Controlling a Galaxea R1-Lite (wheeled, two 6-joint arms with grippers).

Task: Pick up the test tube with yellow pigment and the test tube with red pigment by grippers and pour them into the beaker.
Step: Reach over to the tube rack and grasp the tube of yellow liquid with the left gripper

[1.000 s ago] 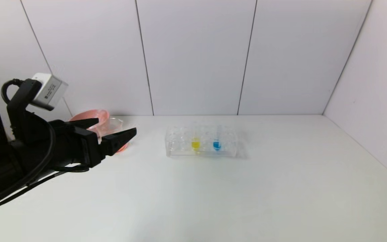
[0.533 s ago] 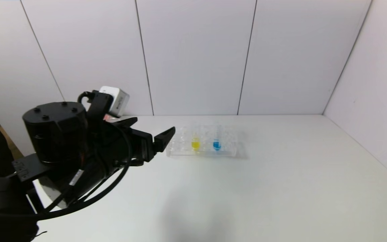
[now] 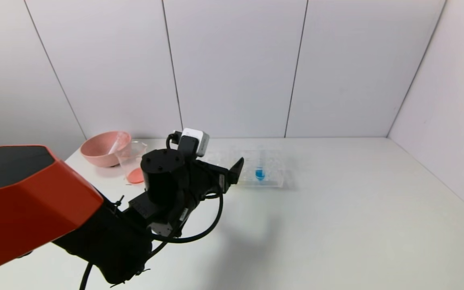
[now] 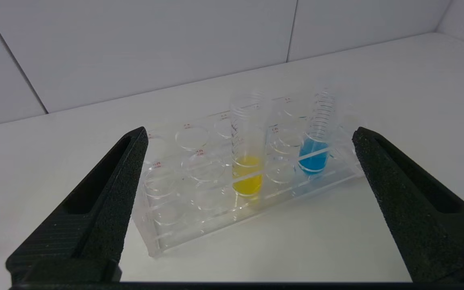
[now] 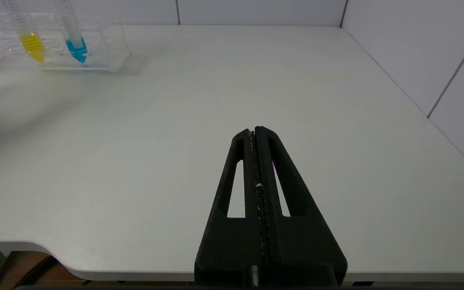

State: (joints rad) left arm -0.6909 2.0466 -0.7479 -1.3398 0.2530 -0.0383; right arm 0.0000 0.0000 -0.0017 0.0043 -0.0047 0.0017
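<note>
We see the left tool hovering above the white worktop just short of the clear plastic many-holed tube rack, its two black fingers spread wide with nothing between them; the rack sits framed in the gap, apart from both fingers. In the rack stands the slim clear test tube with a little bright yellow liquid, upright, and beside it, two holes over, a like tube with blue liquid. From the head view the left arm hides the yellow tube; only the blue one shows. Well to the left of the rack, near the back wall, the small clear glass beaker stands on the worktop with orange-red liquid in its bottom, and the round pink bowl sits just behind it with a clear tube-like piece leaning inside; we cannot tell what that piece is. The right tool hovers near the front edge of the worktop, well apart from the rack, fingers pressed together on nothing.
</note>
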